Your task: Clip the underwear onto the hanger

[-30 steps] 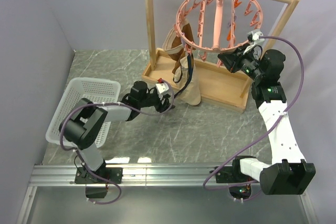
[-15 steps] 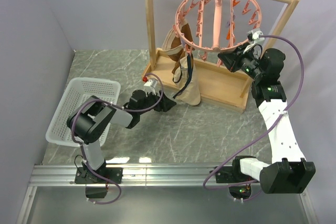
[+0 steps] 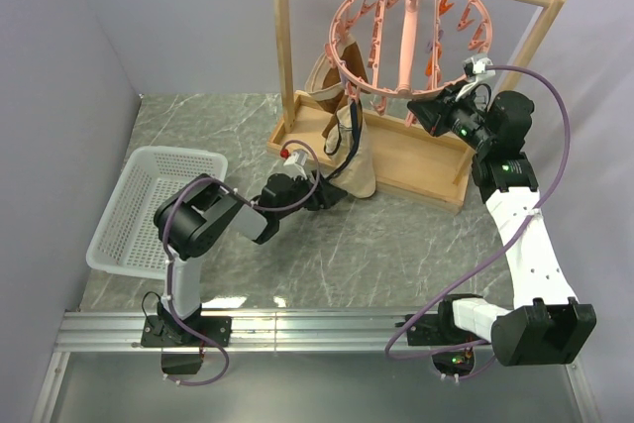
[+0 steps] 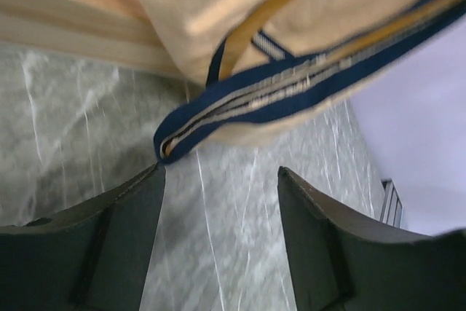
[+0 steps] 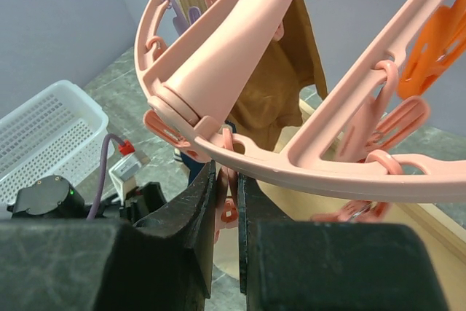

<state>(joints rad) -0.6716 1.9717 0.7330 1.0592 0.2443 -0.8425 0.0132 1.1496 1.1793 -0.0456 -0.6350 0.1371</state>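
L gripper [image 4: 218,180] sits low by the near-left edge of the wooden rack base [image 3: 416,160], jaws wide, holding nothing. The light tan, dark-trimmed cloth underwear [image 4: 240,5] hangs off the left rim of the salmon-pink plastic ring hanger [image 5: 218,56], its hem loop just ahead of my fingers. R gripper [image 5: 227,180] is nearly closed, pinching a pink clip peg [image 5: 227,209]. Risk imo: I catch the trim only and the cloth slips, or an R tug swings the ring. L wrist cam shows the hem gap, which top cam doesn't. Only R wrist shows the pinch.

underwear [image 4: 204,12]: blurred, cut off at top | hanger [image 5: 233,52]: ring cut off right
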